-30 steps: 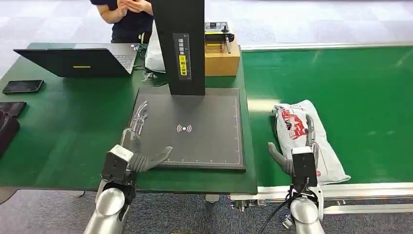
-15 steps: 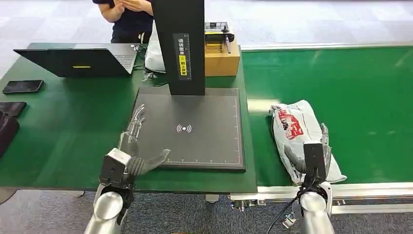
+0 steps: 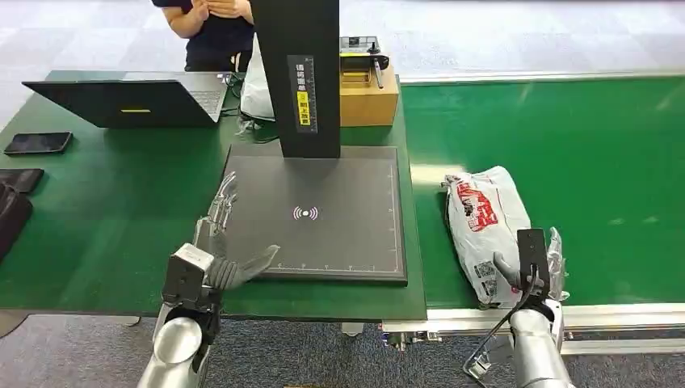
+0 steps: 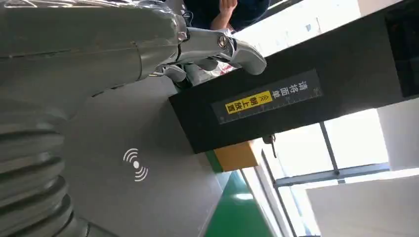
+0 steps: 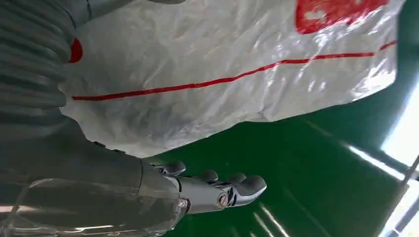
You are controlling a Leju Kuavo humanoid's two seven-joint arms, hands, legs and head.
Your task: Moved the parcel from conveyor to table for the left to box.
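Observation:
The parcel [image 3: 487,220], a white plastic bag with red print, lies on the green conveyor [image 3: 590,137] near its front edge. My right hand [image 3: 533,260] is at the parcel's near right corner, with the thumb on the bag and the fingers along its right side. In the right wrist view the parcel [image 5: 222,69] lies between thumb and straight fingers [image 5: 222,190], which are not closed on it. My left hand [image 3: 222,238] hovers open with fingers spread over the left edge of the dark scanner pad [image 3: 339,218] on the green table [image 3: 105,210]; the left wrist view shows its fingers [image 4: 232,47] above the pad [image 4: 148,148].
A black scanner column [image 3: 299,77] rises from the back of the pad, with a cardboard box [image 3: 369,95] behind it. A laptop [image 3: 121,101] and a phone [image 3: 38,143] lie at the table's far left. A person [image 3: 206,24] stands beyond the table.
My right hand has slid from the top of the parcel back and to the right, to its near right corner. The parcel has shifted slightly left. My left hand has barely moved.

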